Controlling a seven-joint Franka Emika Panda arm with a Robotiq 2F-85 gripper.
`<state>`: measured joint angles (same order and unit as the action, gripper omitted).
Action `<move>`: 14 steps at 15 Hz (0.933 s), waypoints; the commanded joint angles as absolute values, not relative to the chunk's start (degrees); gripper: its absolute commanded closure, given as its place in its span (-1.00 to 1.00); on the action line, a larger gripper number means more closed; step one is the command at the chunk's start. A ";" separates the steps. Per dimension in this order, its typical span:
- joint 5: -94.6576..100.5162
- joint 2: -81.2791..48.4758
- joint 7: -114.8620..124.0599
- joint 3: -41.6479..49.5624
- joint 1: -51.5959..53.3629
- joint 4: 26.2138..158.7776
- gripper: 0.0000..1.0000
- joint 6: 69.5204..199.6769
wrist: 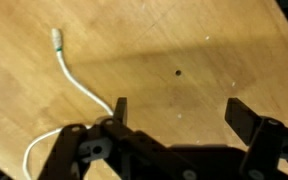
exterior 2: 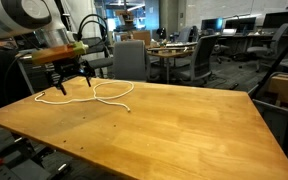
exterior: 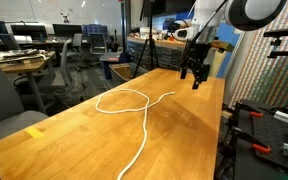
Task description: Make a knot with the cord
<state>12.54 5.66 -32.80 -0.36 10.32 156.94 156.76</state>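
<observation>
The wooden desk (exterior: 74, 140) carries the cord (exterior: 142, 135), which lies flat in 1 loose loop with a long tail. The arm (exterior: 219, 15) hangs the pincer (exterior: 195, 80) above the desk near the loop, jaws spread wide and gripping nothing. In the wrist view, the cord's body (wrist: 56, 38) lies beside 1 finger (wrist: 122, 108).

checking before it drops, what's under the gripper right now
Under the open gripper, between its fingers, lies bare wooden table with one small dark spot. The cord passes beside one finger, then goes behind the gripper's body, so its course there cannot be seen.
</observation>
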 commanded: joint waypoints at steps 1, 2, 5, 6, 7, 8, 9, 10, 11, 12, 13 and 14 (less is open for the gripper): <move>10.09 4.62 -34.85 -1.69 9.15 156.80 -1.00 155.86; 9.26 3.90 -35.57 -1.80 9.09 156.69 -1.00 155.53; 13.16 -0.19 -30.36 -2.56 8.27 155.69 -1.00 164.81; 14.41 -2.21 -29.45 -2.52 7.77 154.79 -1.00 168.29; 16.12 -4.18 -29.36 -2.28 7.15 153.90 -1.00 171.18; 19.17 -6.18 -28.73 -0.39 7.82 152.98 -1.00 173.42; 20.23 -8.22 -29.37 0.32 7.75 152.07 -1.00 174.79; 21.88 -10.51 -29.66 1.41 7.68 150.93 -1.00 176.07; 22.81 -12.75 -30.16 2.48 7.75 149.69 -1.00 176.53; 25.19 -15.04 -29.67 4.74 8.35 147.98 -1.00 177.02; 28.62 -15.74 -28.48 8.06 10.18 146.64 -1.00 176.49; 24.19 -12.00 -30.00 4.08 8.44 150.43 -1.00 174.91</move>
